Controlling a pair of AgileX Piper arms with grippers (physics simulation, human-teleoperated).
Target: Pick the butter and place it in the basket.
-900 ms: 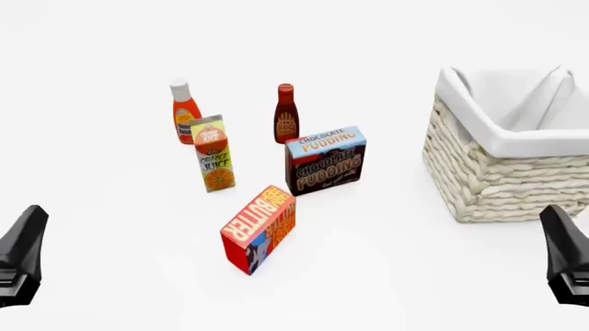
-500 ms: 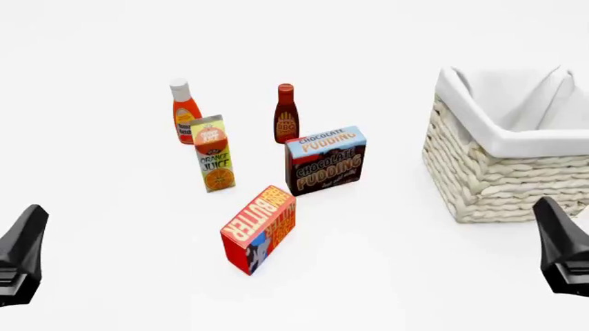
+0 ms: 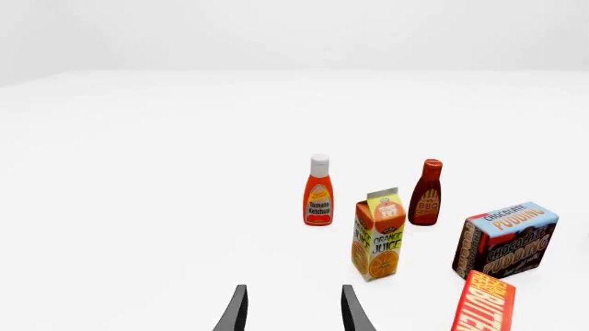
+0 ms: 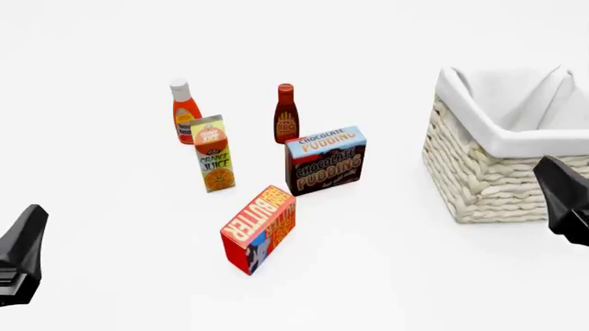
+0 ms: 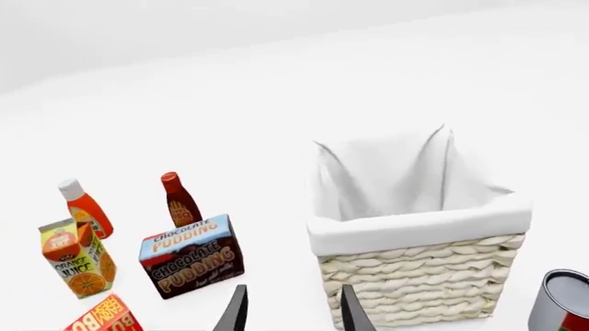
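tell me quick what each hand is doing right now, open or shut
Left hand: open, holding nothing.
Right hand: open, holding nothing.

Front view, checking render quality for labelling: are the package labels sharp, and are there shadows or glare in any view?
Front view: butter lettering reads sharply, with only faint soft shadows on the white table and no glare. Left wrist view: orange juice carton is crisp. Right wrist view: basket weave is clear, with no blur.

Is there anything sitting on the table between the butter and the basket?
Nothing visible does. In the front view the butter and the basket have bare table between them; the Chocolate Pudding box stands farther back, off that line.
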